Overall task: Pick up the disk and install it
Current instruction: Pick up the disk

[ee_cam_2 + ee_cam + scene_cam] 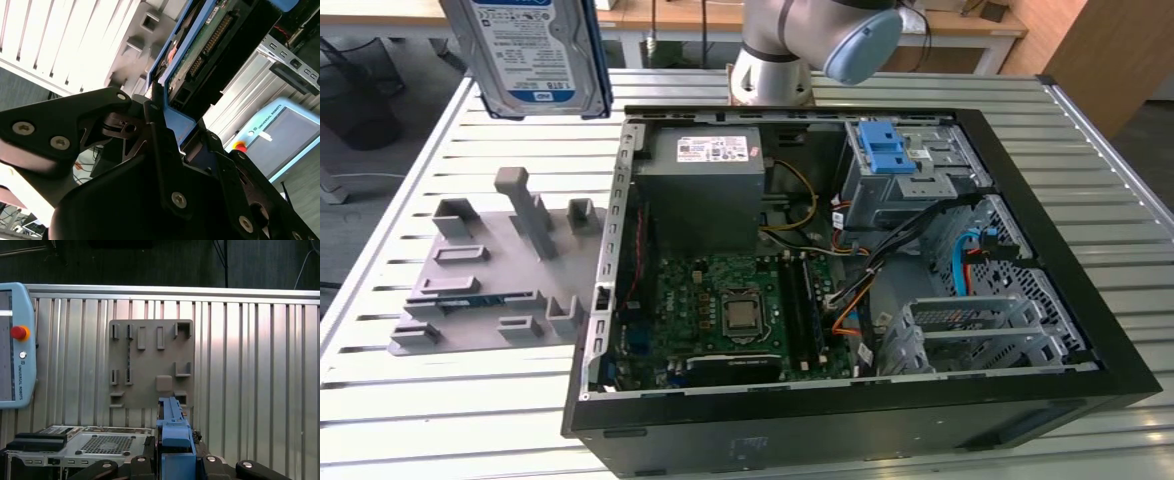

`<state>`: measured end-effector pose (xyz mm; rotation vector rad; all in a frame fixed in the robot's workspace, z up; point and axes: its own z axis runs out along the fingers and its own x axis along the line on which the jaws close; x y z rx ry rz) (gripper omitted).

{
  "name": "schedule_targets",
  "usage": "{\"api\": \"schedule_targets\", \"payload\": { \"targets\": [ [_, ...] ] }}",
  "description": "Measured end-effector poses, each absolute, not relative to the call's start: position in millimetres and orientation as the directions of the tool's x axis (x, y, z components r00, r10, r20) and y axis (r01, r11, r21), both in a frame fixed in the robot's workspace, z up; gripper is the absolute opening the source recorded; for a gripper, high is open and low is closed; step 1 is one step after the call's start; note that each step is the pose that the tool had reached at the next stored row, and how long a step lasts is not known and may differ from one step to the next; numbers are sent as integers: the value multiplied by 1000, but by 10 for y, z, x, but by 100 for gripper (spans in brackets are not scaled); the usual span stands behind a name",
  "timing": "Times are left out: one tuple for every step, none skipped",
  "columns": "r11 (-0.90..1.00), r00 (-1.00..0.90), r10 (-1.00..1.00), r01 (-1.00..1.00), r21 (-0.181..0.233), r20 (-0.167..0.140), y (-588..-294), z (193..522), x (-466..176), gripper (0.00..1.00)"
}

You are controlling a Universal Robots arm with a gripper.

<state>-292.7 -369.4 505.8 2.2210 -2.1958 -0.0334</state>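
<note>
- Already lifted: the disk (540, 50) hangs in the air outside the open computer case (854, 415), beyond its far corner on the exterior view's left.
- Jaws are clamped on the disk's blue bracket (181, 121).
- Installation remains; the disk is not yet in the case.

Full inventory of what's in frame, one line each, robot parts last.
disk: one, silver with blue bracket, held up at the exterior view's left
computer case: one, black, open, on the table
power supply: one, grey, inside the case
motherboard: one, green, inside the case
latch: one, light blue, inside the case
fixture plate: one, grey, on the table beside the case
table: one, slatted metal
pendant: one, light blue with red button
arm: one, grey, behind the case
gripper: one, black, shut on the disk
</note>
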Motion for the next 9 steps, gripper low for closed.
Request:
{"api": "schedule_targets", "payload": {
  "targets": [
    [-11,11,-1000,-1000,28,-2,-3694,5058,-2914,36],
    [-11,11,-1000,-1000,28,-2,-3694,5058,-2901,36],
    [-11,11,-1000,-1000,28,-2,-3694,5059,-2887,36],
    [-11,11,-1000,-1000,28,-2,-3695,5058,-2874,36],
    [-11,11,-1000,-1000,28,-3,-3695,5058,-2860,36],
    [-11,11,-1000,-1000,28,-2,-3695,5058,-2846,36],
    [-11,11,-1000,-1000,28,-2,-3695,5058,-2832,36],
    [-11,11,-1000,-1000,28,-2,-3695,5058,-2818,36],
    [-11,11,-1000,-1000,29,-2,-3695,5059,-2804,36]
  ]
}}
